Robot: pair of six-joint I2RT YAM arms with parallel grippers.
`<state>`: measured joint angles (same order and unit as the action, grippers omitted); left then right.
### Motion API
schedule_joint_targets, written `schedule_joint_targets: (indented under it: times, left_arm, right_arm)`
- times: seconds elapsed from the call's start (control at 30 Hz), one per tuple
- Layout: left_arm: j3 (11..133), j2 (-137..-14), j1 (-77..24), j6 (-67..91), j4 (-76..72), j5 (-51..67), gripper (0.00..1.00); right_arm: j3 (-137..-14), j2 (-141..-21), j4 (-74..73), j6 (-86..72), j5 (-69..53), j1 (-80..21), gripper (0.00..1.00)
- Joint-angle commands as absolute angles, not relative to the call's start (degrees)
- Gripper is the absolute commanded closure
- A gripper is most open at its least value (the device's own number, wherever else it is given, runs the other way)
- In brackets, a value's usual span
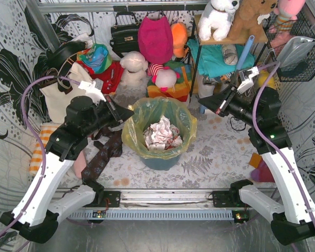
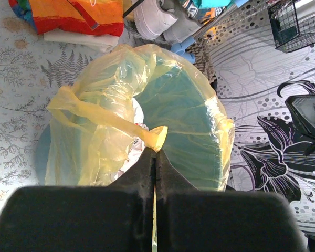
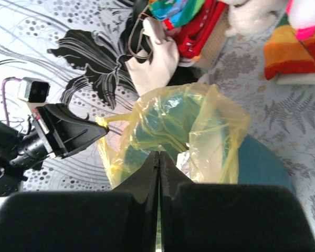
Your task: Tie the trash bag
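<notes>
The trash bag (image 1: 135,131), thin yellow plastic, lines a round teal bin (image 1: 160,161) at the table's middle, with crumpled white paper (image 1: 161,135) inside. My left gripper (image 1: 130,112) is at the bag's left rim. In the left wrist view it (image 2: 156,152) is shut on a twisted strip of the bag (image 2: 94,131), pulled out from the rim. My right gripper (image 1: 201,103) hovers just beyond the bag's right rim. In the right wrist view it (image 3: 158,155) is shut with nothing seen between its fingers, above the bag (image 3: 220,126) and bin (image 3: 262,163).
A cream tote bag (image 1: 60,94) leans at the back left. Handbags and plush toys (image 1: 134,65) crowd the back, beside a shelf (image 1: 226,39) and a wire basket (image 1: 299,52). A dark patterned cloth (image 1: 102,157) lies left of the bin.
</notes>
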<state>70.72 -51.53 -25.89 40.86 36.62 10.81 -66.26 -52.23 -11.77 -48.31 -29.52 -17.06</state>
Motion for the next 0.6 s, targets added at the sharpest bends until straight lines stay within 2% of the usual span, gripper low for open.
schedule_joint_targets:
  times: [0.0,0.17,0.27,0.47,0.57]
  left_arm:
    - [72.0,-51.4,-26.1,39.8,33.8,13.4,1.00]
    - [70.8,-51.5,-26.1,40.6,33.0,17.2,1.00]
    - [69.2,-51.3,-26.1,40.5,32.9,17.7,1.00]
    - [65.6,-51.2,-26.1,41.1,31.6,18.6,1.00]
    - [64.6,-50.9,-26.1,41.3,31.3,18.6,1.00]
  right_arm:
    - [-69.9,-52.1,-25.5,-41.2,-24.0,-16.8,0.95]
    - [-64.8,-50.8,-28.2,-41.4,-26.6,-16.8,0.65]
    - [-58.8,-49.6,-23.7,-43.1,-30.1,-16.8,0.52]
    - [-51.7,-48.1,-12.5,-48.6,-35.3,-16.8,0.49]
    - [-50.3,-48.2,-10.0,-49.6,-36.1,-16.8,0.53]
